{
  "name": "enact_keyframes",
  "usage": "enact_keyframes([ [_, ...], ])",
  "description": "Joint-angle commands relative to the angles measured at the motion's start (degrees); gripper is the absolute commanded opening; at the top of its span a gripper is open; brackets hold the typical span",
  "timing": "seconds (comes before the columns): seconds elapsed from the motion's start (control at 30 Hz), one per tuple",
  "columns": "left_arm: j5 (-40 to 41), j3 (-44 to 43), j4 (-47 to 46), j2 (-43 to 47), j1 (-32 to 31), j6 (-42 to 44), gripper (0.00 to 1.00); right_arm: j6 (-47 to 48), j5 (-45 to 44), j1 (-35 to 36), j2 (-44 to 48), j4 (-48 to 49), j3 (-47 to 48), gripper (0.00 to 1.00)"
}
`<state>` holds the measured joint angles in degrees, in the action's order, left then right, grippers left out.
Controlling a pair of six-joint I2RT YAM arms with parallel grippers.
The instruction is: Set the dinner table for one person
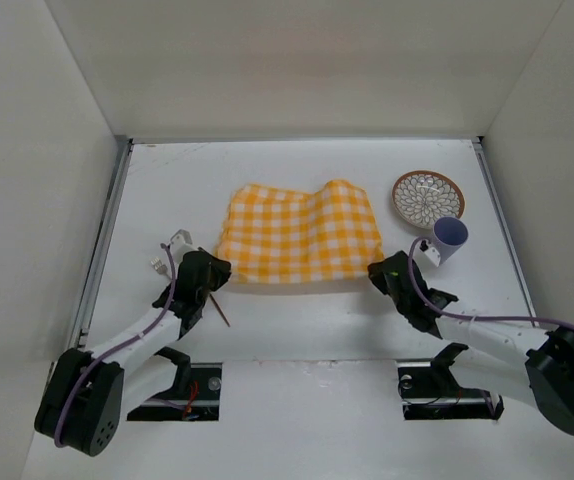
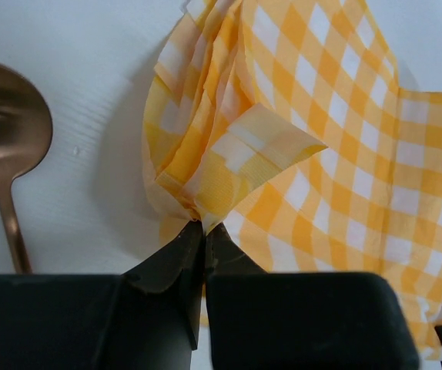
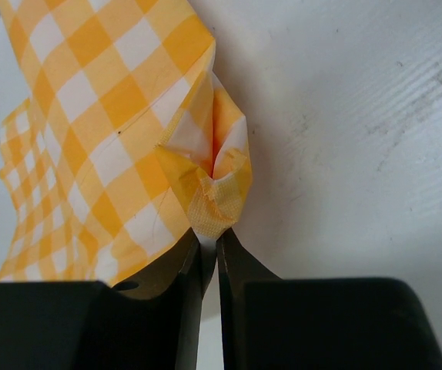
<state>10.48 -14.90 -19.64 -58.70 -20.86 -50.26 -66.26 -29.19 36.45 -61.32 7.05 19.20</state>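
The yellow-and-white checked cloth (image 1: 297, 235) lies rumpled on the middle of the white dinner table (image 1: 297, 165). My left gripper (image 1: 217, 272) is shut on the cloth's near left corner; in the left wrist view the fabric (image 2: 229, 154) bunches up right at the closed gripper (image 2: 203, 226). My right gripper (image 1: 377, 272) is shut on the near right corner; in the right wrist view the folded corner (image 3: 213, 204) is pinched at the gripper (image 3: 215, 233). A copper spoon (image 2: 5, 131) lies on the table beneath the left gripper, its handle showing in the top view (image 1: 219, 308).
A patterned plate with a brown rim (image 1: 428, 193) sits at the far right. A lilac cup (image 1: 450, 236) stands just in front of it, close to my right arm. White walls enclose the table on the left, right and back.
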Motion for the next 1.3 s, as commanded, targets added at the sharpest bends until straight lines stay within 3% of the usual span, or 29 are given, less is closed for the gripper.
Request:
enact_keyframes([
  [0.0, 6.64, 1.36, 3.1, 5.16, -1.15, -0.63, 0.01, -3.96, -4.99, 2.7, 2.87, -8.78, 0.49, 0.16],
  [0.17, 9.21, 1.19, 5.05, 7.28, -2.03, 0.43, 0.06, -6.25, -6.23, 5.69, 3.58, -16.89, 1.71, 0.17],
  [0.27, 8.94, 0.14, 5.05, 6.14, -2.91, 0.51, 0.15, -6.51, -6.06, 6.92, 3.14, -18.3, 1.89, 0.22],
  [0.43, 9.64, -0.13, 8.2, 11.04, -3.35, 1.39, 0.34, -3.97, -6.58, 7.19, 6.02, -20.23, 2.94, 0.6],
  [0.57, 11.49, -1.97, 14.17, 17.37, -3.43, 2.18, 0.34, -0.28, -6.76, 7.1, 11.47, -23.21, 4.17, 0.69],
  [0.73, 15.61, -4.96, 17.0, 18.54, -8.26, 2.8, 0.33, 3.5, -6.23, 5.44, 15.7, -24.1, 4.97, 0.69],
  [0.83, 18.69, -7.24, 15.95, 14.07, -14.14, 3.59, 0.33, 5.7, -5.44, 4.9, 14.13, -23.05, 6.55, 0.49],
  [0.87, 18.61, -8.04, 15.16, 12.05, -15.73, 3.68, 0.34, 6.75, -5.18, 5.17, 13.08, -22.44, 7.51, 0.35],
  [0.93, 17.04, -10.41, 12.45, 6.08, -20.46, 3.94, 0.34, 7.37, -5.61, 5.17, 12.02, -22.34, 9.09, 0.28],
  [1.1, 15.1, -14.28, 5.5, -7.2, -28.65, 3.06, 0.34, 7.11, -2.73, 5.34, 6.67, -16.56, 8.93, 0.28],
  [1.27, 14.3, -14.47, 2.77, -14.33, -27.53, 1.92, 0.33, 5.79, 2.73, 5.43, -3.35, -8.47, 6.47, 0.29],
])
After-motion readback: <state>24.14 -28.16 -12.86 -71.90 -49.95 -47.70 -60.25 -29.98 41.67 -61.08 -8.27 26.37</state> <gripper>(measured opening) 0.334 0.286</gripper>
